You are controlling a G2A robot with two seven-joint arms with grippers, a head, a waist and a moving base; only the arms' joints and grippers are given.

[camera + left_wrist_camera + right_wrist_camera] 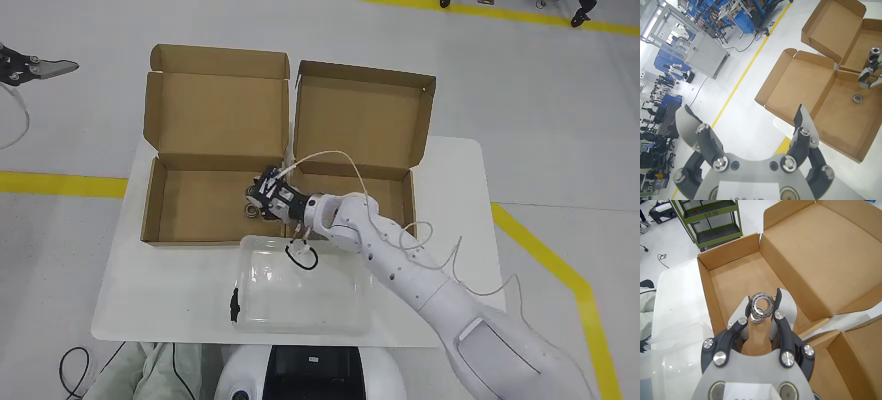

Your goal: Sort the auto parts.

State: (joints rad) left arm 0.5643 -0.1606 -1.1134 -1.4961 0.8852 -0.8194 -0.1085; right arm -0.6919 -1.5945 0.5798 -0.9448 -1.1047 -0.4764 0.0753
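- Holding a bearing [762,304] by its outer rim, the right tool [763,300] has both fingers clamped on opposite sides of the ring. The bore faces up, so the ring's axis runs across the tool's own line, close to upright.
- The held bearing hangs above the floor of the left box [190,205], toward that box's 3 o'clock wall in the top view. The box occupies the 10 o'clock part of the surface [460,200].
- A second bearing [857,98] lies flat on the box floor, bore up. It sits just under the held one, offset slightly toward 7 o'clock in the top view. The two rings are apart, one above the other.
- Governing relation: the drop path is straight down and appears to partly overlap the lying ring.
- Judgement: a release here would likely land one ring on the other's edge, letting it tip or roll. A small shift toward 10 o'clock, over bare cardboard, would give a flat landing.
- The left tool [743,110] has its fingers wide apart with nothing between them. It sits off the surface, far out at 10 o'clock over the room floor. The right arm is the nearer one for this placement.
- The right box [355,130] stands at 1 o'clock on the surface, and a clear tray [300,290] stands at 6 o'clock.
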